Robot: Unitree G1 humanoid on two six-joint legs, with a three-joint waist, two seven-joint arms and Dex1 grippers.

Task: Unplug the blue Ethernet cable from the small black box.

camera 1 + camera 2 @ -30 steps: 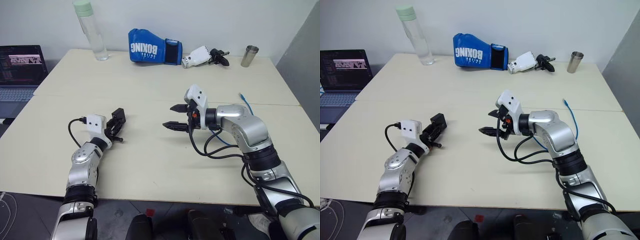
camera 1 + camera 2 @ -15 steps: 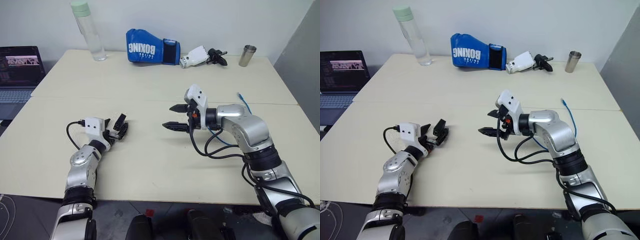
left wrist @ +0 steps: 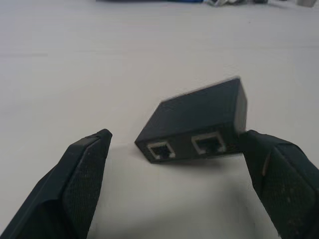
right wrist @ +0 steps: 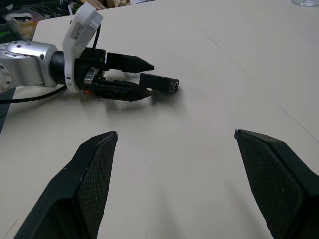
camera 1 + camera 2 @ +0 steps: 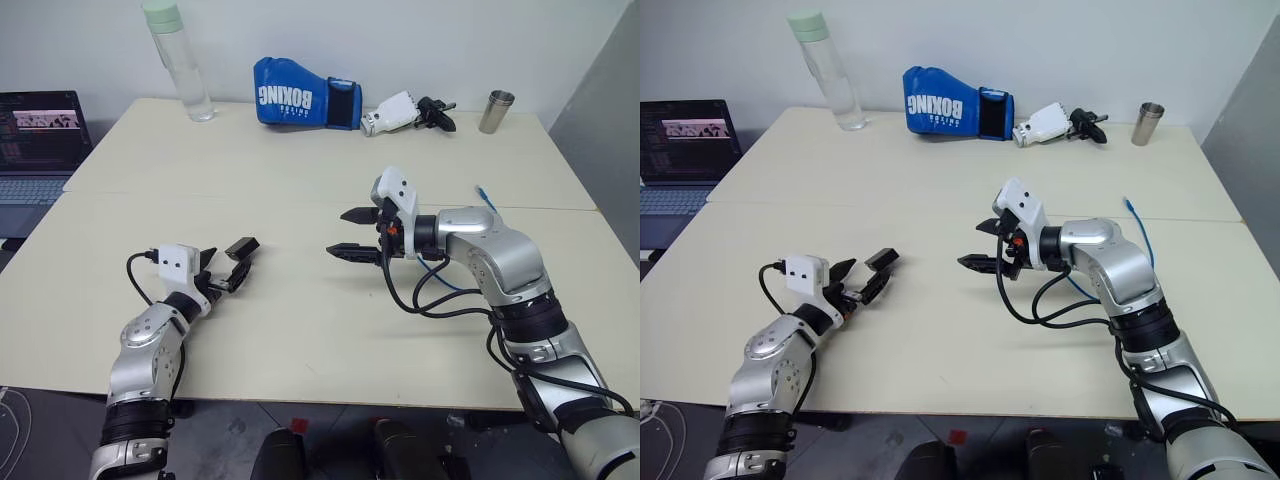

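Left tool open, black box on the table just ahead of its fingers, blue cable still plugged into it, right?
Not the cable part. The left wrist view shows both ports of the small black box empty; the blue Ethernet cable lies beyond the right arm. The left tool is open just behind the box.

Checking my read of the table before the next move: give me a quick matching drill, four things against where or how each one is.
Things:
1. small matte-black box
2. thin bright-blue Ethernet cable
3. left gripper
4. steel cup

Places or states:
A. far right corner of the table
B. open, just behind the box
C. tilted against a fingertip, both ports empty
D. beside the right arm, apart from the box

Pairs: 1-C, 2-D, 3-B, 4-A
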